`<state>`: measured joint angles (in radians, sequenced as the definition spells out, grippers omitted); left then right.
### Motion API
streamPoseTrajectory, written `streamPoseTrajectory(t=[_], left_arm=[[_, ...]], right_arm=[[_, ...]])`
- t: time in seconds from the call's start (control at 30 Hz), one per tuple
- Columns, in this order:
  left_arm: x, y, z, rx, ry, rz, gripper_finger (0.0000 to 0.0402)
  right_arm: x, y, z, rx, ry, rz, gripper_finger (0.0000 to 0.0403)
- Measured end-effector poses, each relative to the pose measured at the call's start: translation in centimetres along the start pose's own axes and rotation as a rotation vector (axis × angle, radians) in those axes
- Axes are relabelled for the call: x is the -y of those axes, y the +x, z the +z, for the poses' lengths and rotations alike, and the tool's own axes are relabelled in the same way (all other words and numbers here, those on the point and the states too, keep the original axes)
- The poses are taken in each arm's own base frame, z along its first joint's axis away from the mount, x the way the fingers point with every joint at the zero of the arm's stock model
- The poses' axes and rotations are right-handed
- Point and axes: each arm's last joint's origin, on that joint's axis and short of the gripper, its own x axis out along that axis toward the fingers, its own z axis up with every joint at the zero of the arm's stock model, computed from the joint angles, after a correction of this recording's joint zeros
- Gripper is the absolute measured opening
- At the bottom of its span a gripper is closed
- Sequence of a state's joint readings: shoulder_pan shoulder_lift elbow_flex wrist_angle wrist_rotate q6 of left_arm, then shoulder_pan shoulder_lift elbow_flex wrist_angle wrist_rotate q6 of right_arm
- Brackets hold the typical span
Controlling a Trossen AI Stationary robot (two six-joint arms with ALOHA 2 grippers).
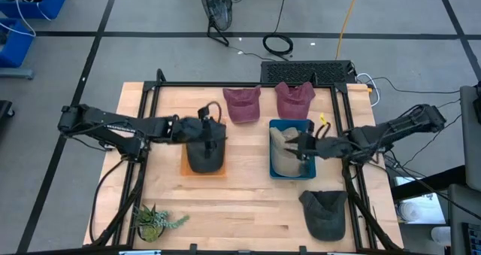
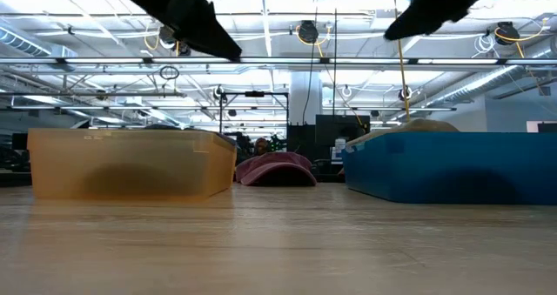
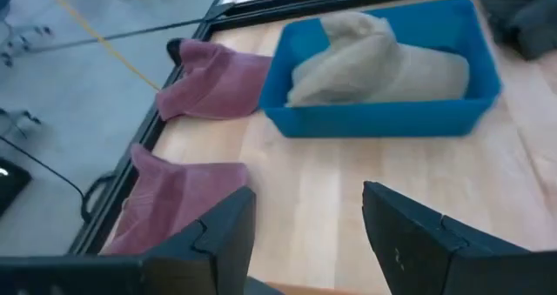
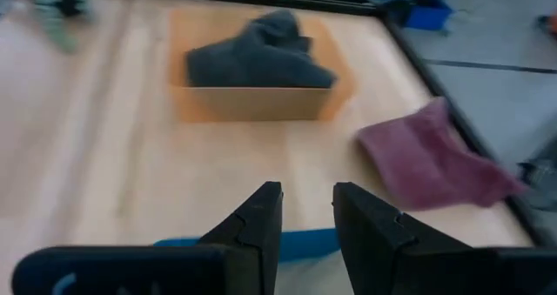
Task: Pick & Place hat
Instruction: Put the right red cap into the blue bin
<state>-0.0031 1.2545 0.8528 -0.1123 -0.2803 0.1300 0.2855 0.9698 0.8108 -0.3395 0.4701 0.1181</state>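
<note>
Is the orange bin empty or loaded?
Loaded. The orange bin holds a dark gray hat, seen in the high view and inside its walls in the right wrist view.

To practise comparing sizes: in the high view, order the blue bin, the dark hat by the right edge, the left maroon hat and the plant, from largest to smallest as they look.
1. Blue bin
2. Dark hat
3. Left maroon hat; its margin under the dark hat is clear, so that order is sure
4. Plant
</note>
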Motion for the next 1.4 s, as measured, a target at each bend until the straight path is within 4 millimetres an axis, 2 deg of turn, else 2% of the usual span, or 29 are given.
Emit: streamPoseTrajectory(t=[0.17,0.3,0.5,0.63,0.77,1.03,1.23,1.4], left_arm=[[-4.3,1.2,-0.6,0.028,-0.121,-0.091,0.0214],[-6.7,2.0,-1.6,0.005,-0.199,-0.112,0.0214],[-7.6,3.8,-2.4,-0.008,-0.208,-0.101,0.0214],[-8.2,4.5,-2.4,0.037,-0.155,-0.097,0.0214],[-10.1,4.5,-2.5,0.086,-0.176,-0.050,0.0214],[-13.1,3.8,-1.7,0.274,-0.182,-0.055,0.0214],[-13.0,3.5,-1.4,0.350,-0.147,-0.222,0.0214],[-13.1,3.4,-1.3,0.377,-0.121,-0.237,0.0214]], right_arm=[[2.1,2.1,0.2,-0.030,-0.011,-0.057,0.0093],[3.8,2.8,0.3,-0.036,0.008,-0.092,0.0093],[6.2,3.2,1.3,0.052,-0.062,-0.193,0.0093],[8.9,3.4,1.5,0.066,-0.126,-0.290,0.0093],[12.1,3.3,1.4,0.086,-0.125,-0.341,0.0093],[18.3,3.5,-0.9,0.038,-0.017,-0.343,0.0093],[20.9,4.1,-3.1,-0.046,0.061,-0.317,0.0095],[22.0,5.1,-5.6,-0.195,0.135,-0.279,0.0113]])
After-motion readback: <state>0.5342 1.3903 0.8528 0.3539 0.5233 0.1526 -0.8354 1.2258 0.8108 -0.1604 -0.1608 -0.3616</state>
